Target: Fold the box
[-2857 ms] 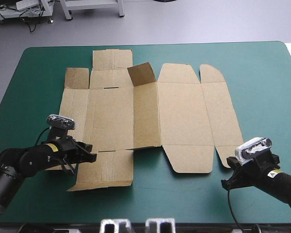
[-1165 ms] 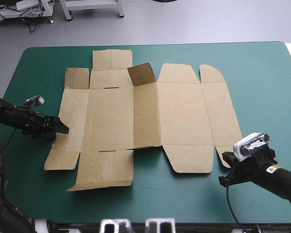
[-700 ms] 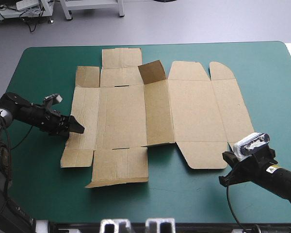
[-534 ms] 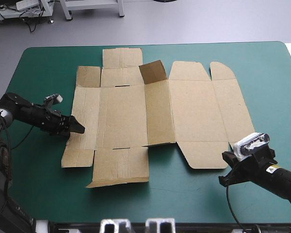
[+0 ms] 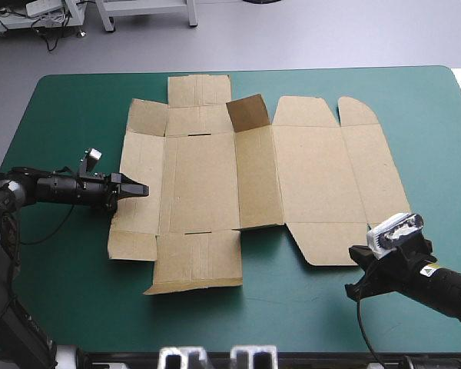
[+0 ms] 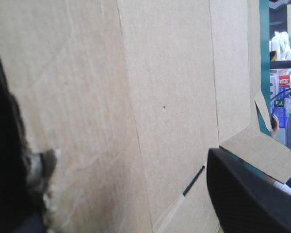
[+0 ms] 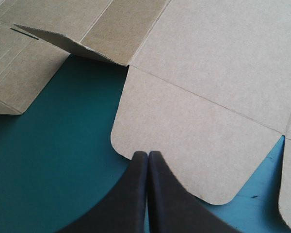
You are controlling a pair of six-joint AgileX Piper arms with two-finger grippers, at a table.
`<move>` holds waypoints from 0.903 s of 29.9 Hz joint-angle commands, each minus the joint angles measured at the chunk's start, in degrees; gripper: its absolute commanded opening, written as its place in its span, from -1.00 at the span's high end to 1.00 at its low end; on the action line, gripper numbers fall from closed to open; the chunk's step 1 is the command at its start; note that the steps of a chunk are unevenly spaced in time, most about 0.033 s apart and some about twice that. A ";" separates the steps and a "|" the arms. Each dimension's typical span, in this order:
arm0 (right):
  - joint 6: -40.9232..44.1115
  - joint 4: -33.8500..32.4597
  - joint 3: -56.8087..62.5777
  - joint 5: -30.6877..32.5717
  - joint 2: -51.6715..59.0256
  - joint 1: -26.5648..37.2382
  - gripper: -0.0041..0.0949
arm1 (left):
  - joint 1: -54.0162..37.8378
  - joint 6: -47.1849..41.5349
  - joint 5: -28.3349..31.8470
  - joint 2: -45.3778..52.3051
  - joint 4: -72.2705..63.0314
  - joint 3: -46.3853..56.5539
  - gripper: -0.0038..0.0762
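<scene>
flat brown box on the tabletop, one small flap raised. left end effector: fingers spread wide at the box's left edge, board between and ahead of them. right end effector: fingers pressed together, empty, a rounded flap just ahead.

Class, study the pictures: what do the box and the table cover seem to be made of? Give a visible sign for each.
The box: brown cardboard, matte, probably corrugated; scored creases and faint ribbing show. The table cover: teal-green, a smooth, even sheet, perhaps vinyl or rubber; the look leaves it open.
</scene>
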State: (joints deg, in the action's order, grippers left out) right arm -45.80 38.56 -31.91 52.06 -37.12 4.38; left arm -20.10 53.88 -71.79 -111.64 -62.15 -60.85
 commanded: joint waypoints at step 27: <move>0.34 2.50 -2.29 -2.98 -0.39 -0.09 0.97 | 3.90 0.91 -2.72 13.53 6.00 -6.49 0.91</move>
State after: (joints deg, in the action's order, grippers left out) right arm -45.30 38.56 -31.91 51.62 -37.12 4.38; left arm -17.36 53.83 -68.43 -103.12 -53.63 -63.23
